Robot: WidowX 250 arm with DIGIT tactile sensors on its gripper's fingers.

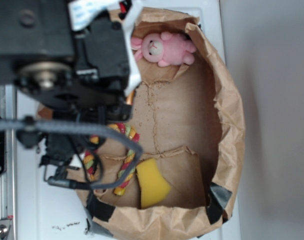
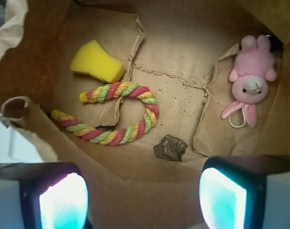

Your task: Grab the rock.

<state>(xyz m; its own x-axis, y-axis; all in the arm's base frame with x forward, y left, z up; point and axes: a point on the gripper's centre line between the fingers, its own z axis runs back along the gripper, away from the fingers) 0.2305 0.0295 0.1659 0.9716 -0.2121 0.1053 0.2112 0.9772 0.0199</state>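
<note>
The paper bag (image 2: 183, 43) lies opened flat with its sides rolled up into a wall, which keeps the loose items corralled beneath the arm. The gripper (image 2: 144, 198) hangs above the bag floor, its two fingers (image 2: 63, 200) spread wide with nothing between them — a stance suited to a descent over a small target. In the wrist view, the rope toy (image 2: 121, 112) curls ahead and to the left of the gripper; the pink plush bunny (image 2: 250, 81) lies ahead and to the right, near the bag wall. The yellow sponge wedge (image 2: 97, 62) sits farther ahead-left, beyond the rope. The rock (image 2: 170, 147) rests on the bag floor just ahead of the open jaws, slightly right of centre, apart from the rope's end — probably reachable with a short forward shift and a descent. In the exterior view the arm hides it.
</note>
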